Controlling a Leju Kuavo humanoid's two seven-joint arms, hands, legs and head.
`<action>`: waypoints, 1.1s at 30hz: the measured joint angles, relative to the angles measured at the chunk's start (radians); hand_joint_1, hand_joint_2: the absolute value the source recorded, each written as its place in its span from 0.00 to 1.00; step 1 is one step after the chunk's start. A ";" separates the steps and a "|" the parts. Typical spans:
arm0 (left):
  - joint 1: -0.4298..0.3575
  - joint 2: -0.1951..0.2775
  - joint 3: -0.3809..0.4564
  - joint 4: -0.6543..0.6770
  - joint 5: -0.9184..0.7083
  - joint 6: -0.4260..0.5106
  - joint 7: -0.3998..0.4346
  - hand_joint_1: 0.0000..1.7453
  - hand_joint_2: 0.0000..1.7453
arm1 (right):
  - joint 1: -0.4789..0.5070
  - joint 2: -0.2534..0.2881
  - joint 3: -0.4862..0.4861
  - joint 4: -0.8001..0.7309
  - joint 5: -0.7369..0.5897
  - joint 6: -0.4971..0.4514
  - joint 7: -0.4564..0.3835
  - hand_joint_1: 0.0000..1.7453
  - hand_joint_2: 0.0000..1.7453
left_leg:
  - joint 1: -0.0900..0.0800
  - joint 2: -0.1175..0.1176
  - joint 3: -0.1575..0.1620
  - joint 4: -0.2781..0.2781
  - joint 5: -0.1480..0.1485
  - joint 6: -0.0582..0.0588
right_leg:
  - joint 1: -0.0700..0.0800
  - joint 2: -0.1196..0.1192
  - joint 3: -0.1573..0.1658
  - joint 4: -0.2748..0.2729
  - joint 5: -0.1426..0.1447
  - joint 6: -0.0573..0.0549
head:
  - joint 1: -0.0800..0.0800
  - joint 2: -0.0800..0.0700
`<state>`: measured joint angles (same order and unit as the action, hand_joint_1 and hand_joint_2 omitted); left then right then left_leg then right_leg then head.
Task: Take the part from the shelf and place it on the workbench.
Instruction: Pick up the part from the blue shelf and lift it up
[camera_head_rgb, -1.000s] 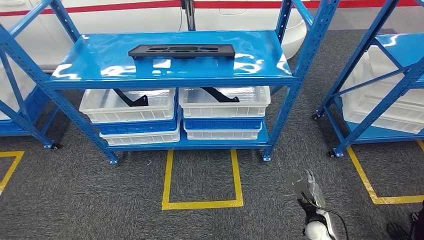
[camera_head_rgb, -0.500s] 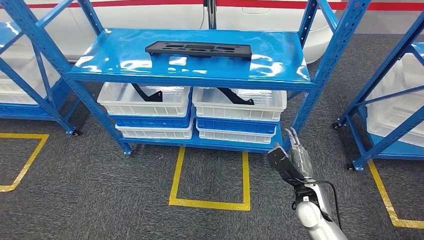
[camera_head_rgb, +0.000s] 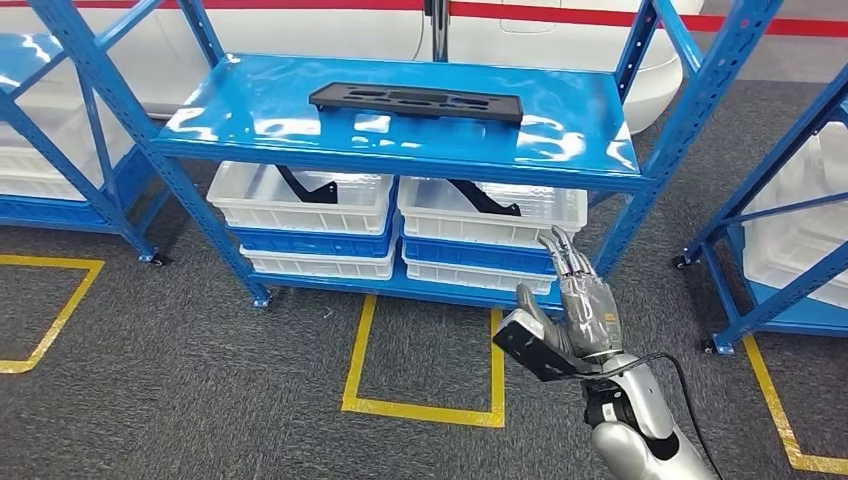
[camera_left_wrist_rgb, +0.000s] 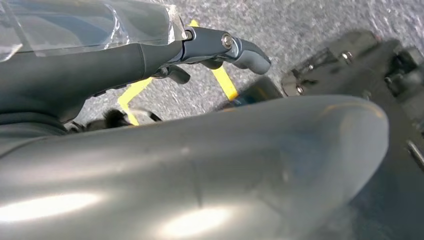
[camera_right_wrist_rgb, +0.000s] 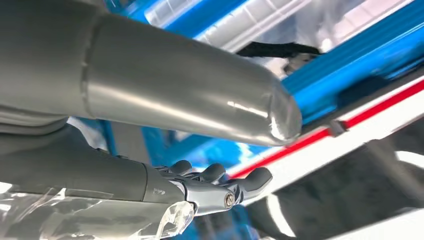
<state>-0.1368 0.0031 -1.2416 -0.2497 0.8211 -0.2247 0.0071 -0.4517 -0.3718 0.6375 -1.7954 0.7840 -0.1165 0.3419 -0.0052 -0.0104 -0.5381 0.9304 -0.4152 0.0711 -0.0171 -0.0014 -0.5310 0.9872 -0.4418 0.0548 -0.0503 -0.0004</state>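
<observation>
The part (camera_head_rgb: 415, 101), a long flat black piece, lies on the top board of the blue shelf (camera_head_rgb: 300, 140), its long axis running across the shelf from side to side, parallel to the front edge. The right robot hand (camera_head_rgb: 568, 318) is raised in front of the shelf, below the board and off toward the part's right end, well apart from it, fingers spread and holding nothing. The left robot hand (camera_left_wrist_rgb: 165, 60) hangs over the floor, its fingers loosely apart and empty. The right is the nearer, so the reach probably goes up, forward and a little leftward.
</observation>
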 joint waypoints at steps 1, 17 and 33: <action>-0.001 0.000 -0.002 0.001 0.001 0.003 0.000 0.00 0.00 | -0.003 -0.008 0.012 -0.018 0.030 0.010 0.008 0.00 0.00 | 0.002 -0.001 0.010 -0.005 0.003 0.002 | 0.001 0.001 -0.010 0.025 -0.018 0.003 | 0.001 0.000; -0.003 -0.002 -0.023 0.006 0.007 0.038 0.001 0.00 0.00 | -0.032 -0.074 0.122 -0.162 0.280 0.108 0.045 0.00 0.00 | -0.005 0.000 0.013 0.097 -0.071 -0.035 | 0.001 -0.003 -0.012 -0.054 0.033 -0.040 | 0.002 0.000; 0.000 -0.004 -0.023 0.011 0.007 0.040 0.005 0.00 0.00 | -0.049 -0.085 0.190 -0.191 0.319 0.124 0.041 0.00 0.00 | 0.022 0.002 -0.028 0.021 0.021 -0.025 | -0.016 0.004 -0.024 0.074 -0.086 0.019 | 0.004 0.000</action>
<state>-0.1370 -0.0008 -1.2650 -0.2389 0.8286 -0.1848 0.0122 -0.5012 -0.4571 0.8271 -1.9867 1.1035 0.0071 0.3831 0.0169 -0.0083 -0.5663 0.9515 -0.3940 0.0460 -0.0328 0.0030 -0.5555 1.0616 -0.5282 0.0733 -0.0463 -0.0004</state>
